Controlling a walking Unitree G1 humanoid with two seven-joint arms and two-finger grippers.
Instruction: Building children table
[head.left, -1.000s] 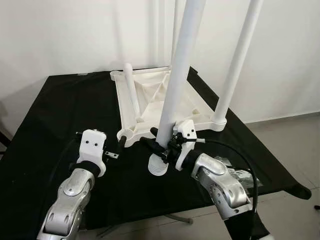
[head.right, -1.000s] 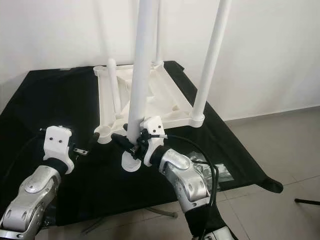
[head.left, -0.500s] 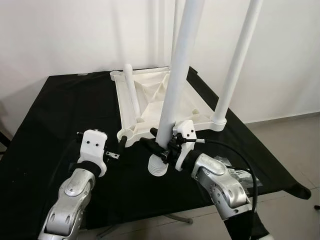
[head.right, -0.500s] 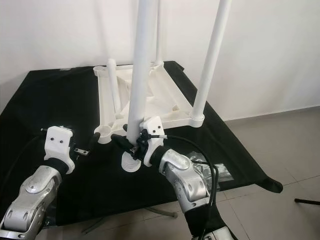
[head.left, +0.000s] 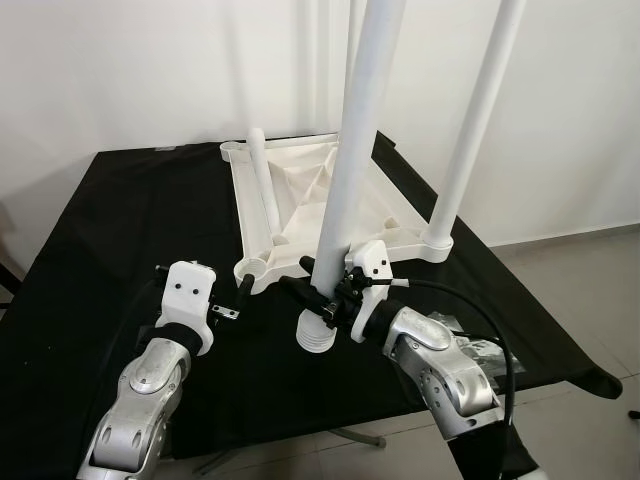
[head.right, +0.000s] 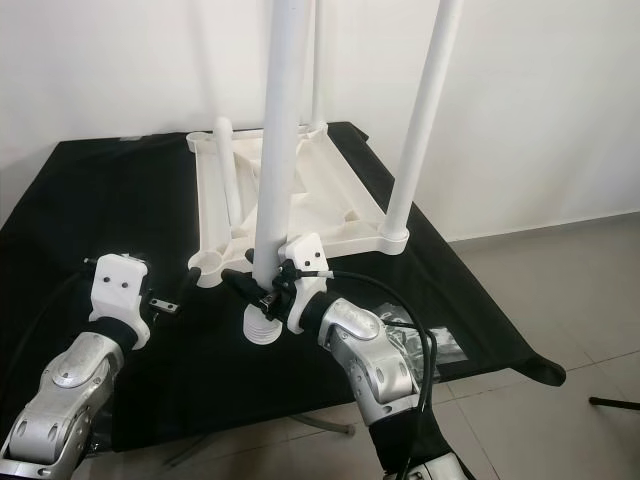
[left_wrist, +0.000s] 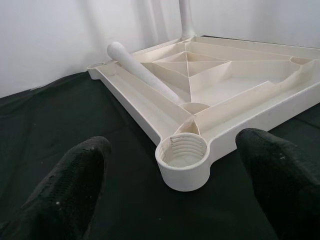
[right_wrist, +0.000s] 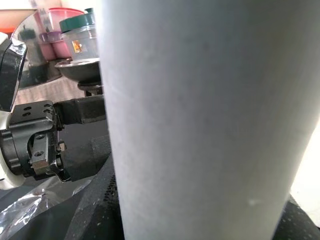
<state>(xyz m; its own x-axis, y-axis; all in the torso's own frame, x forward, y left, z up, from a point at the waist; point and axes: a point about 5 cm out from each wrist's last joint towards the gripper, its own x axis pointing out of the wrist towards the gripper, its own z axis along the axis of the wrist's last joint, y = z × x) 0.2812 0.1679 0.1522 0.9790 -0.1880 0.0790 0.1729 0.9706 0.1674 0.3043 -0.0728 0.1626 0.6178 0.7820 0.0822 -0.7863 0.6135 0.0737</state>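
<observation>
Change: the left claw (head.left: 243, 285), the held leg (head.left: 345, 170) and the right claw (head.left: 318, 296) are almost where they were a second ago.
Surface: black-draped surface (head.left: 110, 220) carrying the work.
Tabletop: white tabletop (head.left: 310, 205) lies upside down, ribs showing; one leg (head.left: 470, 130) already stands in its far right corner.
Held leg: upright, its threaded end (head.left: 316, 334) held above the cloth just beside the tabletop's near edge, not in a socket.
Spare leg: another leg (left_wrist: 142, 72) lies loose across the ribs.
Socket: near corner socket (left_wrist: 182, 152) is vacant, framed by the left claw's fingers (left_wrist: 75, 170).
Right claw: clenched around the held leg low down.
Left claw: released, holding nothing.
Meaning: likely a pause before the leg goes over to that socket.
</observation>
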